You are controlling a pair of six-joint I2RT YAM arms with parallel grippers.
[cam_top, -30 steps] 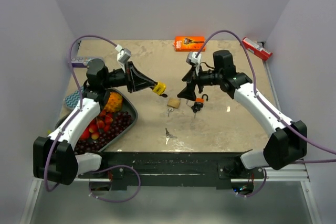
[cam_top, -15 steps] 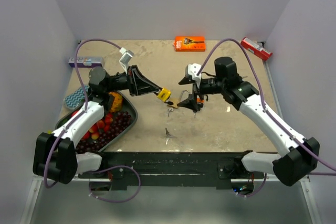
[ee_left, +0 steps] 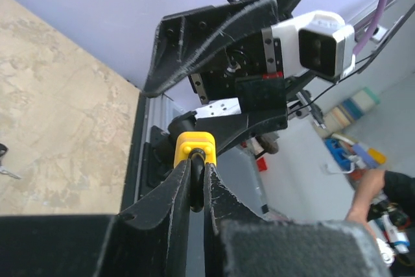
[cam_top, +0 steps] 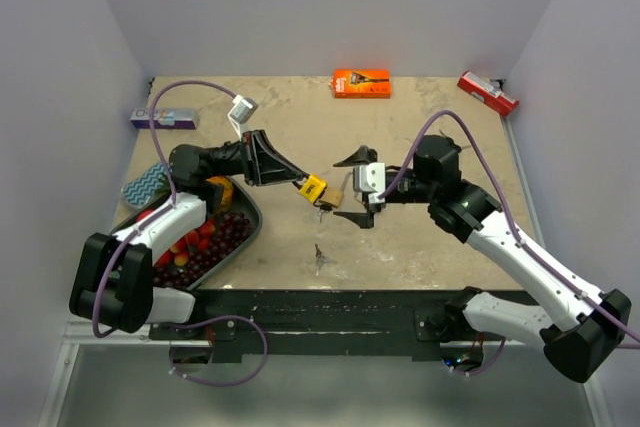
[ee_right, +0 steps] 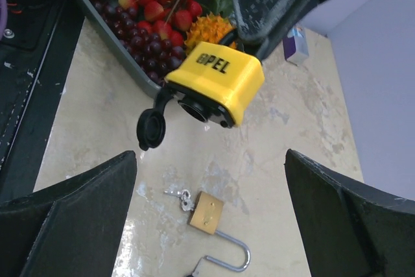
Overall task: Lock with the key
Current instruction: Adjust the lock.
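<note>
Yellow padlock (ee_right: pixel 217 82) hangs above the table (cam_top: pixel 420 127), its shackle pinched between the closed fingers of the left gripper (cam_top: pixel 299 182). The right gripper (cam_top: pixel 350 189) faces it with jaws spread wide and nothing between them, the lock just beside it at 9 o'clock in the top view. Black letters on the lock's body read roughly "OPEL", and a black keyhole cover dangles at its 5 o'clock. In the right wrist view a brass padlock (ee_right: pixel 207 210) with an open shackle lies on the table at 6 o'clock, keys (ee_right: pixel 178 196) touching it. The print on the orange box (cam_top: pixel 361 83) is too small to read.
</note>
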